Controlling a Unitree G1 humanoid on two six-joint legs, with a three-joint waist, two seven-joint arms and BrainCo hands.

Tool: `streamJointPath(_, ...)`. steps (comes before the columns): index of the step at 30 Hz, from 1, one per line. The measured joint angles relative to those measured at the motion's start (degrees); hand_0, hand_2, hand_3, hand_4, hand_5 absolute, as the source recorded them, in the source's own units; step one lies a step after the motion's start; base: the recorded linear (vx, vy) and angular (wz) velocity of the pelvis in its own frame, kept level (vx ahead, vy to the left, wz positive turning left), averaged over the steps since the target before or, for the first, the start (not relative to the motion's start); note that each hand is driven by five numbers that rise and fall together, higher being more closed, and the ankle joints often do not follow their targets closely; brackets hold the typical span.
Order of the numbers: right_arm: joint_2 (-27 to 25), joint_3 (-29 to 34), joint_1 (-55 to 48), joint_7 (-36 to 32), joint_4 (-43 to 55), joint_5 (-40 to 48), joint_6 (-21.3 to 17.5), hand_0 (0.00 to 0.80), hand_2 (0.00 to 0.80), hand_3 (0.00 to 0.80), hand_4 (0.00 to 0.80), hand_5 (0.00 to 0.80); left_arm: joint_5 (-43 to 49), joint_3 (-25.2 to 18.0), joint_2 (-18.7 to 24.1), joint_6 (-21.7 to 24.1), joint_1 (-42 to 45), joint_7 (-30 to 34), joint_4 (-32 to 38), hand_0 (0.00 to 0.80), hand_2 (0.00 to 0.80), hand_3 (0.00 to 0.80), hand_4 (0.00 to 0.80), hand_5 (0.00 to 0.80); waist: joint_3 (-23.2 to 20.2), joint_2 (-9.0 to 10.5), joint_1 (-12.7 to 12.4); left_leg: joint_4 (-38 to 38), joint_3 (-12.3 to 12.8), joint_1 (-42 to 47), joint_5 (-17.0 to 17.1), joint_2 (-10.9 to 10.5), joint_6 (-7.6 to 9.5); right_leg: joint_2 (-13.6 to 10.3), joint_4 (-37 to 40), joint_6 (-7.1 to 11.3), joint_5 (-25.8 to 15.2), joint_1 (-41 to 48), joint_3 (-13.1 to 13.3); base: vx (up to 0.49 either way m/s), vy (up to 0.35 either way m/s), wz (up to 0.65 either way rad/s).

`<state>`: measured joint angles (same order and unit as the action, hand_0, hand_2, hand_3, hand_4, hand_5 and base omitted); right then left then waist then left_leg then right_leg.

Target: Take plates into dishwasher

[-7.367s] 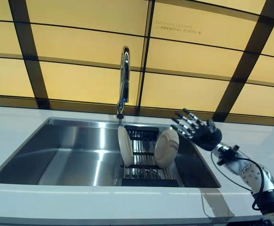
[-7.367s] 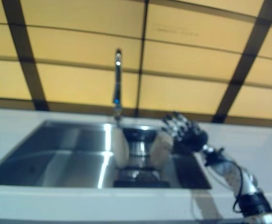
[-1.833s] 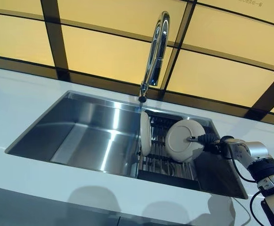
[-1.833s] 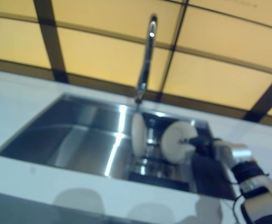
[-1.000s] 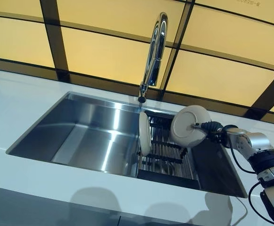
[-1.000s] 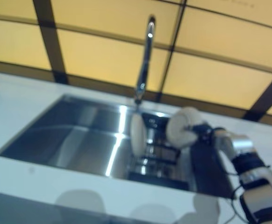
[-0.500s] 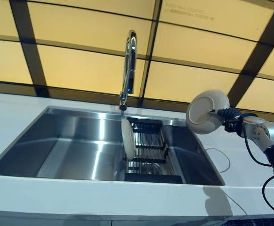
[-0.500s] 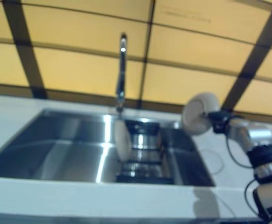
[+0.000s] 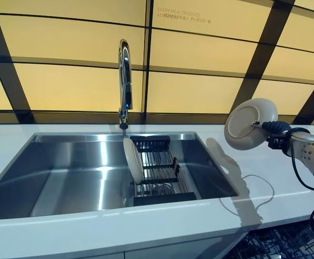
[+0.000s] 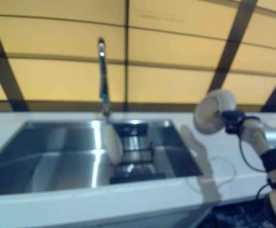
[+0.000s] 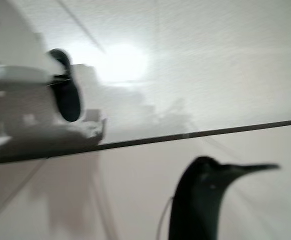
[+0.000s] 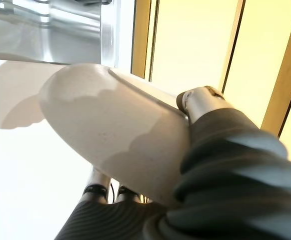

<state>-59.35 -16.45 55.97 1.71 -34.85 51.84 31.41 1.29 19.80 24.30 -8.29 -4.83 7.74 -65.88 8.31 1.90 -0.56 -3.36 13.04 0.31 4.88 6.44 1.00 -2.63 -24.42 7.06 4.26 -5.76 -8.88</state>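
Stainless steel sink [image 9: 65,178] serves as the reference landmark; it is recessed in the white desk [image 9: 265,189], with the chrome faucet [image 9: 124,81] rising at its rear edge. Inside the sink, toward its right side, a black dish rack [image 9: 157,175] holds one cream plate [image 9: 132,159] standing on edge at the rack's left end. This plate has kept its slot since the earlier frames.

The second plate [image 9: 248,123] is to the right of the sink, raised above the desk and clear of the basin. Seven seconds ago it stood in the rack at the right end; about two seconds ago the right hand had taken it there; one second ago it was lifted above the rack; half a second ago it was already past the sink's right rim. Now it is farther right of the sink, and its shadow falls on the desk beside the rim.

The right hand [image 9: 273,129] grips this plate by its rim, thumb on one face and fingers [image 12: 103,192] on the other. Below the desk edge, right of the sink, a dark wire rack [image 9: 278,245] is visible.

The left hand shows in no eye view; in its own wrist view, its fingers are fully spread.
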Motion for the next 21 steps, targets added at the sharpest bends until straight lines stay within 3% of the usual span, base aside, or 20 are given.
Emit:
streamJointPath(2,-0.58,0.0,0.4,-0.28,0.0,0.73,-1.34,0.8,0.8,0.8,0.8,0.8,-0.05,-0.26,1.42,-0.07,0.11,-0.15,-0.62,0.0,0.0,0.0,0.0,0.0,-0.95,1.94,-2.43,3.14,1.12,-3.37,-0.17,0.2,-1.44,-2.38,-0.47,1.26,4.57,2.14,0.62,-0.431,-0.323,-0.29)
streamJointPath(4,-0.59,-0.32,1.61,-0.34,-0.56,1.31,-2.39,0.8,0.8,0.8,0.8,0.8,-0.05,-0.32,2.98,-0.03,-0.48,-0.3,-0.84,0.0,0.0,0.0,0.0,0.0,-0.67,4.28,-4.14,6.31,1.34,-5.99,-0.47,0.0,-2.6,-2.97,7.58,0.63,6.34,5.87,-0.22,-0.338,-0.252,-0.23)
streamJointPath(5,-0.6,-1.46,2.88,-0.43,-1.71,2.13,-3.13,0.8,0.8,0.8,0.8,0.8,-0.08,-0.35,3.36,-0.05,-1.13,-0.5,-1.03,0.0,0.0,0.0,0.0,0.0,-0.21,5.12,-5.24,8.38,1.28,-7.43,-0.56,0.29,-2.79,-1.98,12.42,-1.07,6.66,7.88,-0.8,-0.151,-0.111,-0.17)
streamJointPath(6,-0.58,-2.65,3.98,-0.42,-3.59,2.97,-3.56,0.8,0.8,0.8,0.8,0.8,-0.11,-0.33,3.22,0.08,-2.07,-0.61,-1.26,0.0,0.0,0.0,0.0,0.0,-0.05,5.37,-6.22,11.68,0.69,-10.21,-1.06,1.65,-3.15,-0.29,18.32,-4.36,4.99,9.99,-1.0,-0.163,-0.096,-0.06)
streamJointPath(7,-0.67,-2.72,3.98,-0.19,-4.29,3.08,-3.63,0.8,0.8,0.8,0.8,0.8,-0.29,-0.22,2.65,0.17,-2.28,-0.65,-1.14,0.0,0.0,0.0,0.0,0.0,0.08,5.53,-6.41,11.79,-1.01,-10.97,-1.22,0.83,-3.08,0.82,20.01,-6.12,4.09,10.44,-1.02,-0.265,-0.135,0.01)
streamJointPath(8,-0.68,-2.67,3.91,-0.02,-4.37,3.14,-3.71,0.8,0.8,0.8,0.8,0.8,-0.37,-0.25,2.53,0.16,-2.28,-0.63,-1.2,0.0,0.0,0.0,0.0,0.0,-0.05,5.09,-6.33,11.01,-1.44,-10.88,-1.31,0.02,-3.6,1.31,20.15,-6.32,4.0,10.39,-1.0,-0.252,-0.104,0.05)
streamJointPath(9,-0.62,-2.81,3.91,0.02,-4.62,3.3,-3.74,0.8,0.8,0.8,0.8,0.8,-0.37,-0.25,2.63,0.15,-2.32,-0.68,-1.28,0.0,0.0,0.0,0.0,0.0,0.19,5.68,-6.07,10.6,-2.31,-10.89,-0.66,-0.28,-3.04,1.83,20.09,-6.63,3.8,10.01,-1.13,-0.256,-0.069,0.04)
streamJointPath(12,-0.62,-2.78,3.93,0.09,-4.85,3.3,-4.0,0.8,0.8,0.8,0.8,0.8,-0.35,0.39,2.06,0.47,-2.33,-0.62,-1.36,0.0,0.0,0.0,0.0,0.0,0.56,6.53,-5.09,9.59,-2.75,-10.64,0.38,-0.26,-3.29,2.19,20.21,-6.9,3.52,10.14,-1.56,-0.145,-0.012,0.08)
streamJointPath(21,-0.58,-2.74,4.14,-1.15,-6.47,3.42,-4.28,0.8,0.8,0.8,0.8,0.8,-0.4,1.46,0.67,1.59,-4.39,-1.49,-0.76,0.0,0.0,0.0,0.0,0.0,0.73,6.31,-4.94,5.49,-2.24,-8.69,2.32,-2.64,-1.39,0.04,20.92,-5.12,2.54,10.53,-1.8,-0.175,-0.009,0.03)
